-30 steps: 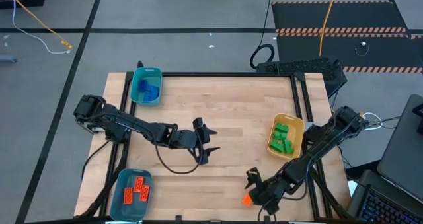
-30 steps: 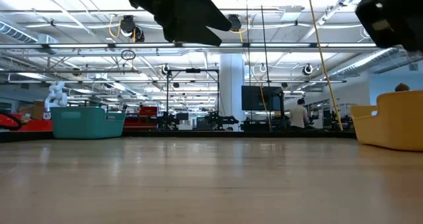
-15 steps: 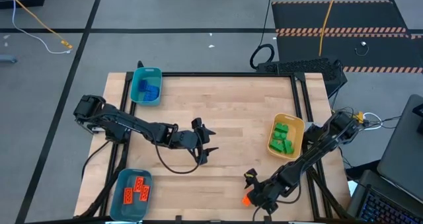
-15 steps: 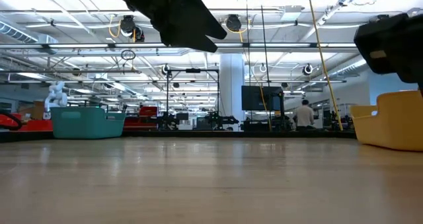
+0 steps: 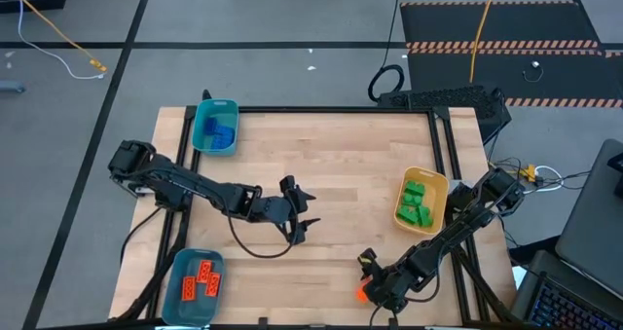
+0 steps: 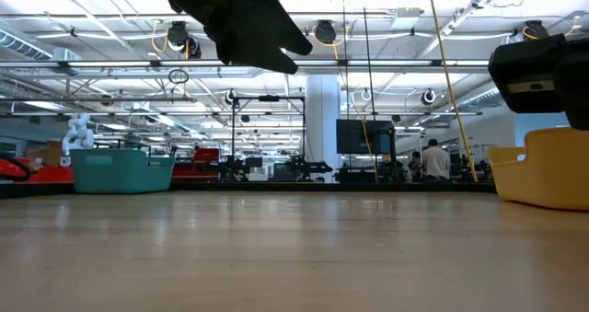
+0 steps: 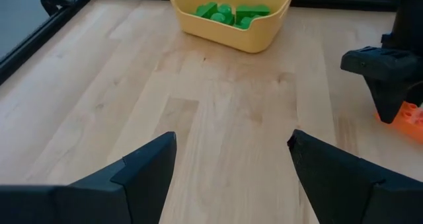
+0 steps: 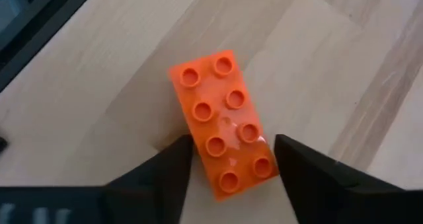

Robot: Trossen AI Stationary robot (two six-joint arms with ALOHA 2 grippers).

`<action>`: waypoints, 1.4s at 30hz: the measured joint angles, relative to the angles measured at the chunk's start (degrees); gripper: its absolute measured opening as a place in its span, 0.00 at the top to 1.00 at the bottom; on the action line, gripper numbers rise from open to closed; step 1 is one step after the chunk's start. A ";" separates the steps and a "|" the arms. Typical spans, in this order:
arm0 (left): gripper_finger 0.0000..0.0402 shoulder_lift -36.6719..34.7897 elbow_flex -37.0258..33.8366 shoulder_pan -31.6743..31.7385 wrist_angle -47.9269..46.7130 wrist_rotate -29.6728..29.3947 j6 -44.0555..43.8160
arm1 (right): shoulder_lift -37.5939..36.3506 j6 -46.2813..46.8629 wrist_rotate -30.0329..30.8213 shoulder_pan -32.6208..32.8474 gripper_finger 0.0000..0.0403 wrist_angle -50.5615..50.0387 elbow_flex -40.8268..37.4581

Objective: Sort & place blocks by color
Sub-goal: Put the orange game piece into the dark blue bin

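Right wrist view: the right gripper [image 8: 227, 159] is seen spread open around an orange eight-studded plastic brick [image 8: 223, 125] lying near the wooden tabletop's [image 5: 331, 165] front edge, not clamped, while the open, empty left gripper [image 5: 304, 208] is held mid-table.

Light is bright and even, coming from overhead: rows of ceiling lamps [image 6: 386, 31] glare white in the low view, and both arms there show as dark, blurred silhouettes against them. The near wooden surface [image 6: 294, 257] in that view is soft and out of focus. From above, the surface is evenly lit with faint shadows. Under the right wrist camera, an orange brick [image 8: 223, 123] is sharp, casting a soft shadow on one side.
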 joint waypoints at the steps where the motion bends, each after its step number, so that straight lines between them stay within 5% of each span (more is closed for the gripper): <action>1: 0.27 0.00 0.00 -0.25 0.00 -0.38 -0.02 | 0.00 -0.33 0.08 0.00 0.51 0.00 0.00; 5: 0.27 0.00 0.02 -1.36 0.02 -0.94 -0.65 | -0.06 -1.14 0.10 0.00 0.69 0.11 0.00; 17: 0.27 0.00 0.02 -5.08 -0.04 -1.58 -2.01 | -2.10 -0.39 6.62 -4.10 0.69 -0.65 -0.02; 28: 0.27 0.00 0.00 -6.07 0.02 -6.06 -2.00 | -9.66 0.20 22.65 -12.08 0.69 -4.75 -0.02; 36: 0.27 0.00 0.00 -6.33 0.98 -9.51 -3.93 | -9.94 -4.62 22.89 -20.29 0.69 -3.48 -0.02; 42: 0.27 0.00 0.00 -7.72 4.94 -11.30 5.03 | -9.94 -10.93 19.53 -25.36 0.69 2.47 -0.02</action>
